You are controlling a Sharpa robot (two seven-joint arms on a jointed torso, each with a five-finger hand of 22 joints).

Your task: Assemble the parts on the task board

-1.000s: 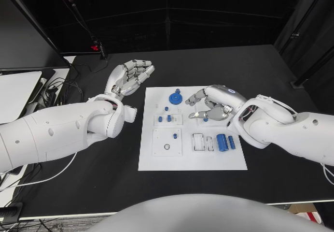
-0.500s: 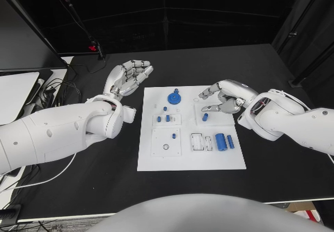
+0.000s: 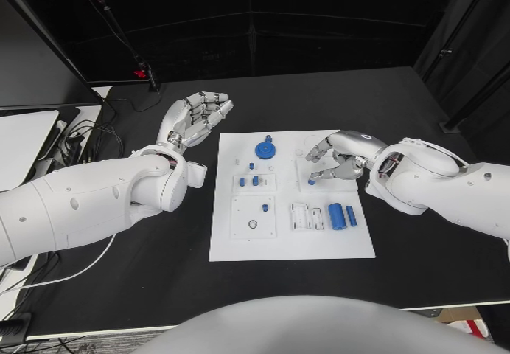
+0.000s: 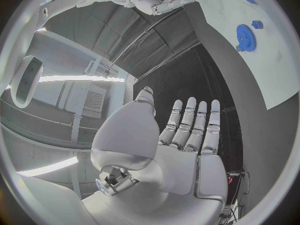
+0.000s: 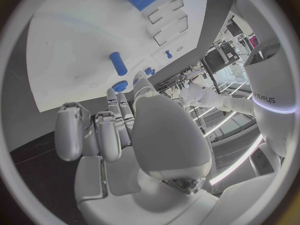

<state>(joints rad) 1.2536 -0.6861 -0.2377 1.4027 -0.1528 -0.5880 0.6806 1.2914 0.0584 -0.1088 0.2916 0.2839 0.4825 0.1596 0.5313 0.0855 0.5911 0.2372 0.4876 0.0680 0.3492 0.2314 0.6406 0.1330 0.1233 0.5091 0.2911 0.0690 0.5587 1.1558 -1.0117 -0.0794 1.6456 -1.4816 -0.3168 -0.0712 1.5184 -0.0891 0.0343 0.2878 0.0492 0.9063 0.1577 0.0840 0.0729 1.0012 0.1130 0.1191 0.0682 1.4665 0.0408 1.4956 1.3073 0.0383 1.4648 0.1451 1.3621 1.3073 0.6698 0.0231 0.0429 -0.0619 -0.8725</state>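
The white task board (image 3: 239, 247) lies mid-table. On it are a blue gear (image 3: 266, 151), small blue pegs (image 3: 250, 181), two blue cylinders (image 3: 338, 216) and a single blue peg (image 3: 312, 180). My right hand (image 3: 340, 157) hovers over the board's far right part. Its fingertips are close beside the single peg and nothing is held. The right wrist view shows that peg (image 5: 117, 63) free on the board (image 5: 69, 65), beyond the loosely spread fingers (image 5: 106, 130). My left hand (image 3: 197, 114) is flat and open over the table by the board's far left corner. The gear (image 4: 245, 34) shows beyond it.
White inserts (image 3: 309, 218) and a small ring (image 3: 254, 224) sit in the board's near recesses. A white device (image 3: 21, 140) and cables (image 3: 96, 133) lie off the table's left side. Black table (image 3: 425, 265) surrounds the board.
My right hand pulled back to the right and up off the board, leaving the single blue peg standing free, then came back down beside it. My left hand stayed put.
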